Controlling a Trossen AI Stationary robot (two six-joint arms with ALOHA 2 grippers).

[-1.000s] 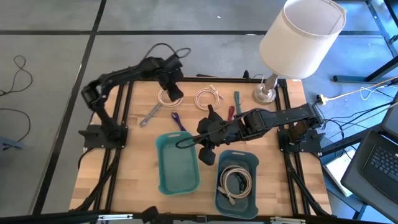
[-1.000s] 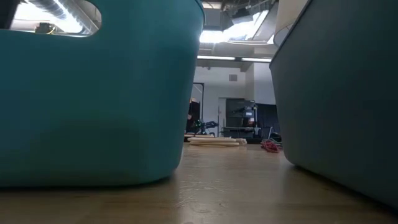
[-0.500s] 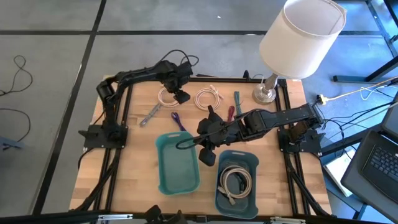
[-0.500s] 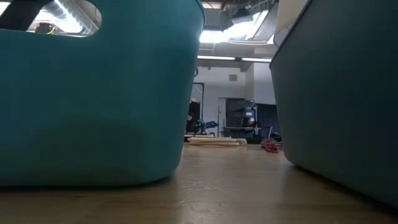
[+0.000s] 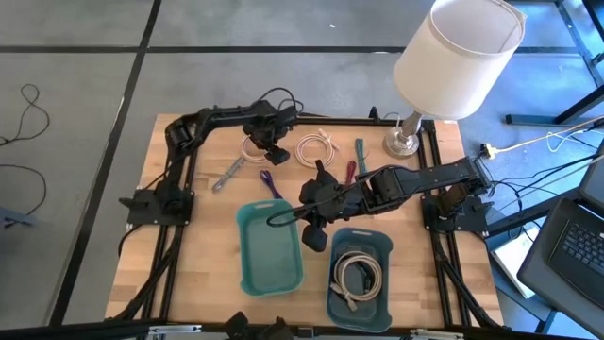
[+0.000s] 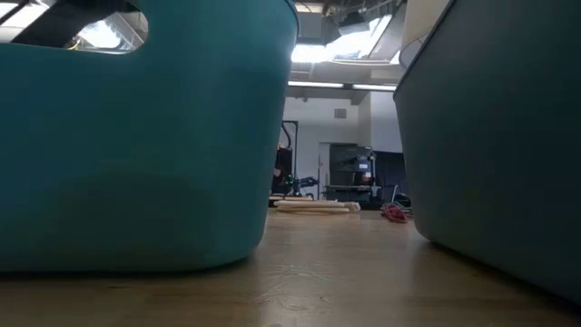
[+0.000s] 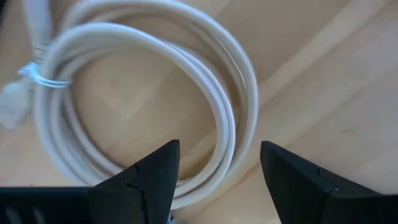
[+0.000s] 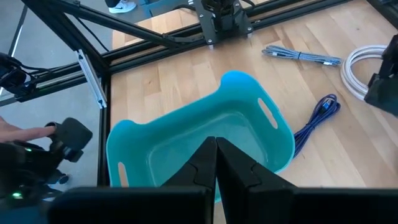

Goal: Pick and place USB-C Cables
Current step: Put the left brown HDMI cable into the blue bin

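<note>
A wooden table [image 5: 189,246] carries two teal trays, a lamp [image 5: 444,71] at the far corner and loose cables. The left gripper [image 7: 217,171], fingers apart, hangs over a white cable coil [image 7: 149,93] at the far side, straddling its edge. A second coil [image 5: 316,148] lies beside it, a third [image 5: 359,274] in the right tray [image 5: 332,300]. The right gripper [image 8: 216,163], fingers together, hovers over the empty left tray [image 8: 186,134]. Purple [image 8: 314,121] and grey [image 8: 301,56] leads lie nearby, possibly touching nothing.
</note>
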